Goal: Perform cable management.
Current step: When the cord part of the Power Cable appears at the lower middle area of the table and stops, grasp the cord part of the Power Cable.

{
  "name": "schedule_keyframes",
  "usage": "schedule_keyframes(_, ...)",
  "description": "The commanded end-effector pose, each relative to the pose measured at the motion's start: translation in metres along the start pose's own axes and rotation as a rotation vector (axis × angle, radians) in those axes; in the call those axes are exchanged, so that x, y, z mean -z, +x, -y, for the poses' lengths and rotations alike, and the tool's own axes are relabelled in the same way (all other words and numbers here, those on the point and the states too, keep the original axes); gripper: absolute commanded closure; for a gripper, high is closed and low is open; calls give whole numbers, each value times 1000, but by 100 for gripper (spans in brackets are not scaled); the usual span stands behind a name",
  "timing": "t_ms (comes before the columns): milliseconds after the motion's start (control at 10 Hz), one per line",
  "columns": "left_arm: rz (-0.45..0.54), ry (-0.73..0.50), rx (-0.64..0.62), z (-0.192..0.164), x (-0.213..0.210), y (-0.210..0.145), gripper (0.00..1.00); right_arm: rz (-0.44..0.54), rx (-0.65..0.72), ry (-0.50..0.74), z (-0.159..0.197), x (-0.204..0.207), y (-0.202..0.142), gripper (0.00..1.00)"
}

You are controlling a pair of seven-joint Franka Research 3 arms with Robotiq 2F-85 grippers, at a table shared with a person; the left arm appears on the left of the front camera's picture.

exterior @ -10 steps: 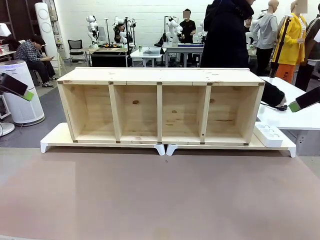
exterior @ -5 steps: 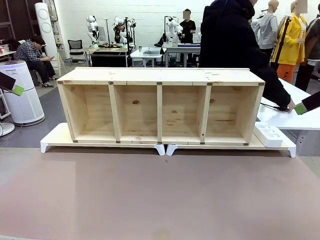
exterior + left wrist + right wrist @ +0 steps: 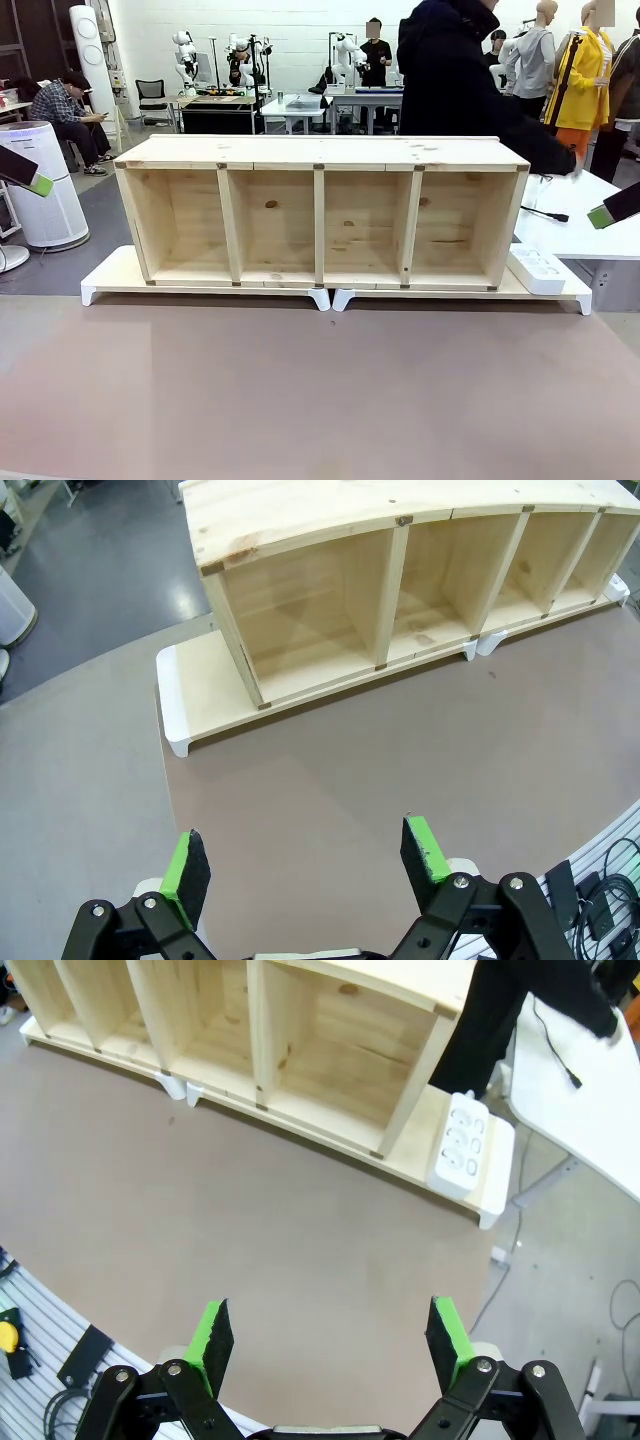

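Both arms hang back at the edges of the brown table (image 3: 320, 400). The left gripper (image 3: 305, 858) hovers above the bare table surface, its 2 green-padded fingers spread wide with nothing between them. The right gripper (image 3: 330, 1335) is the same: jaws wide apart, empty, hanging over the table's near right part.

Across the table stands a long wooden shelf (image 3: 320, 152) with 4 open compartments. It rests on 2 white stands (image 3: 110, 275) set end to end. A white power strip (image 3: 538, 268) lies on the right stand, just beside the shelf's right end.

The cable (image 3: 545, 213) is well away from both grippers. It lies on a white side table (image 3: 590, 238) beyond the shelf's right end, a thin black cord with its thicker end flat on the tabletop.

A person (image 3: 450, 70) in a dark coat stands behind the shelf and stretches a sleeve (image 3: 530, 140) out over that side table, above the cable. I cannot tell whether the person's hand touches the cord.
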State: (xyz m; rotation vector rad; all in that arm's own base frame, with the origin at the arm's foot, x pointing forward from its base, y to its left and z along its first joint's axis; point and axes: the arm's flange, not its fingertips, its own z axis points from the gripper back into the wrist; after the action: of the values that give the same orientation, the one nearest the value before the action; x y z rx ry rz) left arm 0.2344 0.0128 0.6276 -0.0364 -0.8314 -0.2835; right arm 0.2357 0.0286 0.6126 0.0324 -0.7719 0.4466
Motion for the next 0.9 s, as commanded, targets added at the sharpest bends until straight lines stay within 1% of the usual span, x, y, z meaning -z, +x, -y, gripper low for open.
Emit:
schedule_keyframes(0, 6, 2, -3, 0, 0, 1, 0, 6, 3, -1, 2, 3, 2, 0)
schedule_keyframes(800, 6, 2, -3, 0, 0, 1, 0, 6, 3, -1, 2, 3, 2, 0)
